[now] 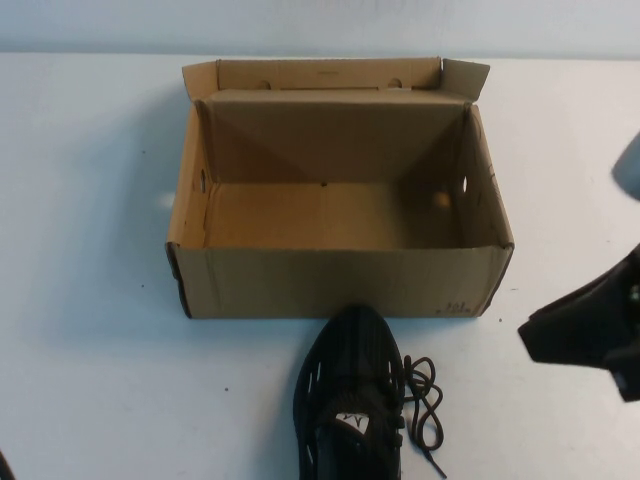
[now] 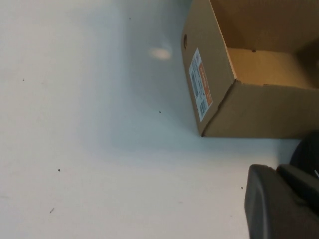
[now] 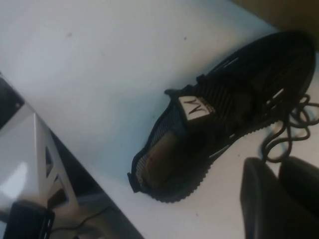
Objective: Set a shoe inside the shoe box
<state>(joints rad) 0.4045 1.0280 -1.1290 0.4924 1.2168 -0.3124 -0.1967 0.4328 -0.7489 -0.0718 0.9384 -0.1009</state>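
The task is barely begun: the shoe (image 1: 350, 395) lies on the tabletop (image 1: 90, 380) just in front of the shoe box (image 1: 340, 280), toe toward its near wall, and the box stands open and empty. The right gripper (image 1: 585, 335) hovers off to the shoe's right; whether its jaws are apart cannot be told. The left gripper (image 2: 281, 201), jaws together, waits left of the box. Grasping, lifting and placing all remain.

Shoe (image 1: 350, 400) heel cut off below; box (image 1: 340, 280) corner print illegible.
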